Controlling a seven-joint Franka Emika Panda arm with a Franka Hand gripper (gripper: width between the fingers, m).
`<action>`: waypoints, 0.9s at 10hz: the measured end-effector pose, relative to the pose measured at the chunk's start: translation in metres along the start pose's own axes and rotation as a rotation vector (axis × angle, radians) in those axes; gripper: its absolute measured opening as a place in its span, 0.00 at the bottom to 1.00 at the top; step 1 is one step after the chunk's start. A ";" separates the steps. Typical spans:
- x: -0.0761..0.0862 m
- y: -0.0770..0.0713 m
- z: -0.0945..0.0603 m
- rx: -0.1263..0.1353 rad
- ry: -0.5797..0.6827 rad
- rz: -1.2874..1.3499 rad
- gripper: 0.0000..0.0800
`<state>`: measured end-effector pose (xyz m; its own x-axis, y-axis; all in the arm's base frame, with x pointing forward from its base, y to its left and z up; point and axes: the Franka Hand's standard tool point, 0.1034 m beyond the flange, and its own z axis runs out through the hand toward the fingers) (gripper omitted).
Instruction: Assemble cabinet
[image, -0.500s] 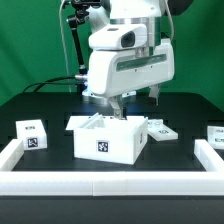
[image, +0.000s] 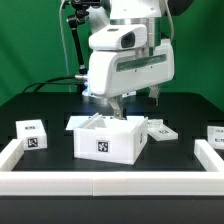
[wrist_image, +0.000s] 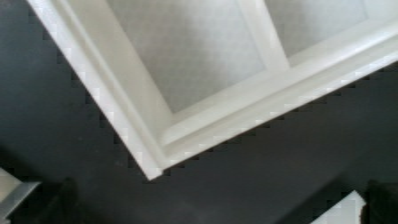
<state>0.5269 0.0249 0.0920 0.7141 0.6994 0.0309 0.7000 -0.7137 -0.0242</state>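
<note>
The cabinet body (image: 108, 140) is a white open-topped box with one marker tag on its front, standing mid-table. In the wrist view its corner and an inner partition (wrist_image: 196, 80) fill most of the picture, over black table. My gripper (image: 117, 106) hangs just above the box's back rim, a little to the exterior view's right of its middle. Its fingers stand wide apart with nothing between them. In the wrist view the gripper (wrist_image: 196, 208) shows only the finger edges at the two lower corners.
A small white tagged cube (image: 33, 133) sits at the exterior view's left. A flat white tagged piece (image: 158, 128) lies right beside the box, another (image: 216, 133) at the far right. A low white rail (image: 110, 182) borders the table's front and sides.
</note>
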 end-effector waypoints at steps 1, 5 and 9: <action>0.000 0.000 0.000 -0.006 0.004 -0.018 1.00; -0.027 -0.038 0.016 -0.042 0.012 -0.343 1.00; -0.038 -0.048 0.021 -0.041 0.006 -0.354 1.00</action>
<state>0.4662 0.0331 0.0710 0.4268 0.9036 0.0359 0.9034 -0.4278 0.0296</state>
